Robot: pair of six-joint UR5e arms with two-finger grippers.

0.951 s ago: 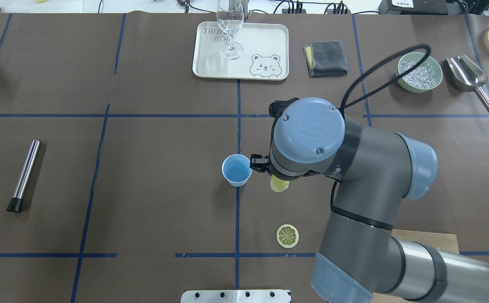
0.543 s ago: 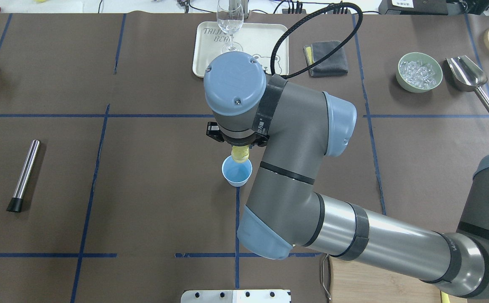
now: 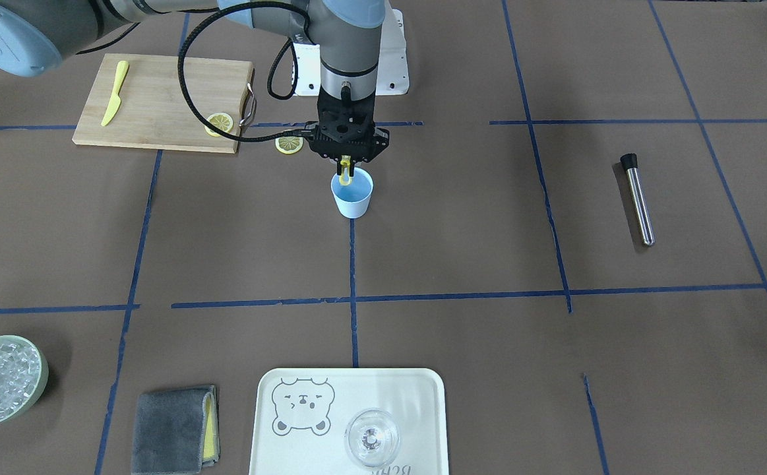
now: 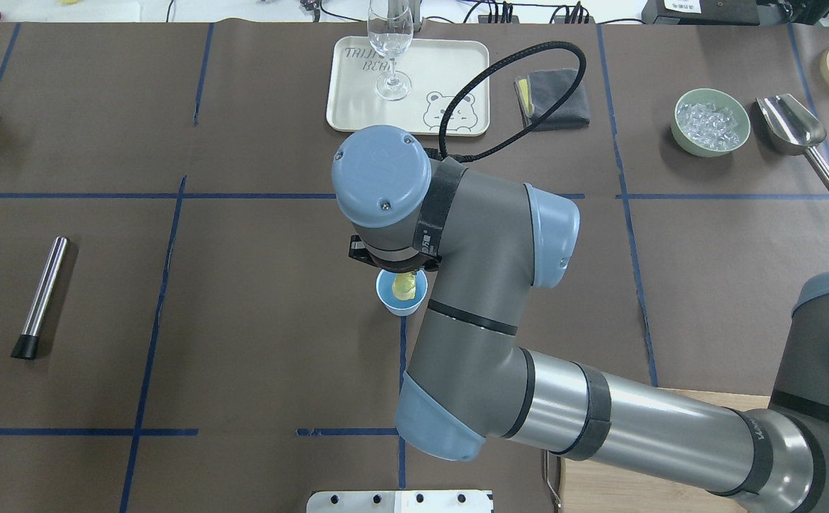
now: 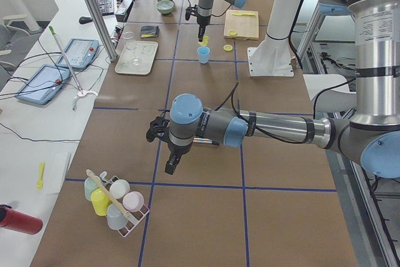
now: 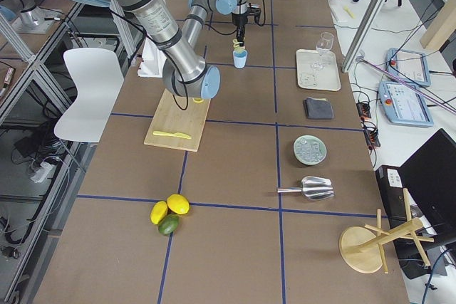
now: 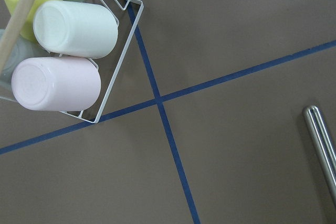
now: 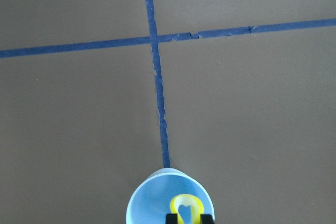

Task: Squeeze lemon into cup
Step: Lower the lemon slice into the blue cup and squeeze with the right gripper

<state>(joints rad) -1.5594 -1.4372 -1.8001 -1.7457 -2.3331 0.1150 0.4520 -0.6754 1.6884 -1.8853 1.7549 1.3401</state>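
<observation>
Over the cup [image 3: 353,198] at frame centre, your right gripper [image 3: 346,170] has its jaws pinching the lemon [image 8: 187,206], a bent slice; your left gripper [image 5: 170,166] is open and empty.

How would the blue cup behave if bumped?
Probably light: the cup is small and holds no visible liquid. Its base is narrower than its rim, so a nudge from the right pincer might tip or slide it.

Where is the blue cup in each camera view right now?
Front-facing: cup above centre.
Overhead: cup centre, partly hidden.
Exterior left: cup top centre.
Exterior right: cup top centre.
Left wrist: not in view.
Right wrist: cup bottom centre.
Landmark: blue tape line meeting the cup.
</observation>
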